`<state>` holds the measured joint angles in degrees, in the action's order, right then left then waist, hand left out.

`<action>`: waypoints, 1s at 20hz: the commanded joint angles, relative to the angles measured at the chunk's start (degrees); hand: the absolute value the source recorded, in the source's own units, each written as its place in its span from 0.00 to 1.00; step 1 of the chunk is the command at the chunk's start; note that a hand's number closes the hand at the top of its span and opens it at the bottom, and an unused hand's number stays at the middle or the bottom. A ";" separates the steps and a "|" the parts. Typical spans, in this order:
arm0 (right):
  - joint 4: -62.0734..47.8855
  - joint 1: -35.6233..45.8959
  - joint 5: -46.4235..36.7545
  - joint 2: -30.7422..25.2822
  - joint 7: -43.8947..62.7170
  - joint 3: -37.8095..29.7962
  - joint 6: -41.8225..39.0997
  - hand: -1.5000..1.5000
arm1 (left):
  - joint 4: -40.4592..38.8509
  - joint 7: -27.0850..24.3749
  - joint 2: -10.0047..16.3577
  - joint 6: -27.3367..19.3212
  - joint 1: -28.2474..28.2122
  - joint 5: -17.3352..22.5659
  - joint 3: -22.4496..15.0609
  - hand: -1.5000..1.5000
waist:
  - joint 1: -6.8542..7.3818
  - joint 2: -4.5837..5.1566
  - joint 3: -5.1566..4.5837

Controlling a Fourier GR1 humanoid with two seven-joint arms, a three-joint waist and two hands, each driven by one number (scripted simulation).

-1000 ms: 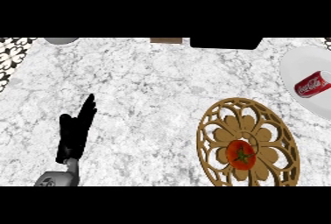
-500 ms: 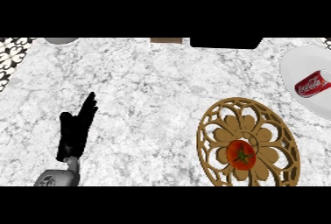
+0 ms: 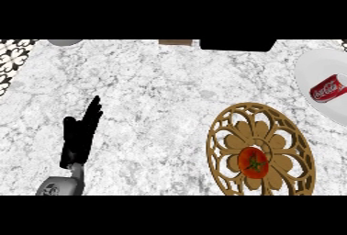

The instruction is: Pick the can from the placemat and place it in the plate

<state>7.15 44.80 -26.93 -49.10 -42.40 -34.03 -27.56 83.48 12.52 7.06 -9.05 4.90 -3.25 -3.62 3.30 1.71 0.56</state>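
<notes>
Left hand: the left hand (image 3: 80, 133) is showing at the lower left of the head view, above the tabletop (image 3: 169, 92); its fingers are pointing straight up and away from the robot, close together, with the thumb standing a little apart on the left side. It is spread flat and is holding nothing.
Left forearm: the grey forearm (image 3: 61, 186) is coming in from the lower edge, just under the hand.
Right hand: it is not appearing in the view, so its state cannot be told.
Can: the red can (image 3: 328, 90) is lying on its side, tilted, with white lettering along its body. It is resting on the plate, at the right edge of the view, and the edge is cutting off its right end.
Plate: the white plate (image 3: 318, 69) is sitting at the far right of the tabletop, partly out of the view.
Placemat: the round brown placemat (image 3: 234, 158), with an openwork flower pattern, is lying at the lower right, near the plate on its left and below it; whether the two are touching cannot be told.
Tomato: a red tomato (image 3: 253, 162) with a green stem is sitting near the middle of the placemat.
Hand and can: they are well apart, with the placemat lying between them.
Far edge: a grey round thing (image 3: 64, 42), a small brown thing (image 3: 176, 42) and a black thing (image 3: 237, 44) are showing along the top, all cut off.
Left edge: a black and white patterned surface (image 3: 13, 59) is bordering the tabletop.
</notes>
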 commanded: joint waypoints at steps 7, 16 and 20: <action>1.41 -5.97 -0.14 1.16 -6.82 0.67 0.02 0.00 | 0.36 0.14 0.05 0.00 -0.25 -0.01 0.33 0.50 | 0.09 -0.03 0.02; 1.44 -4.98 -0.22 -1.47 -3.71 0.85 1.59 0.00 | 1.69 0.72 -0.52 -0.25 -0.70 0.29 0.34 0.50 | 0.99 0.11 0.09; 1.11 -6.84 -0.62 -0.41 -4.42 1.20 3.90 0.00 | 2.65 0.29 0.67 0.82 -1.58 -0.22 -0.14 0.50 | 1.24 0.16 0.15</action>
<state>8.71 39.72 -27.29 -49.21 -43.76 -32.97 -21.96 84.57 12.81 7.27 -8.17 4.53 -3.07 -3.59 4.22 1.91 0.65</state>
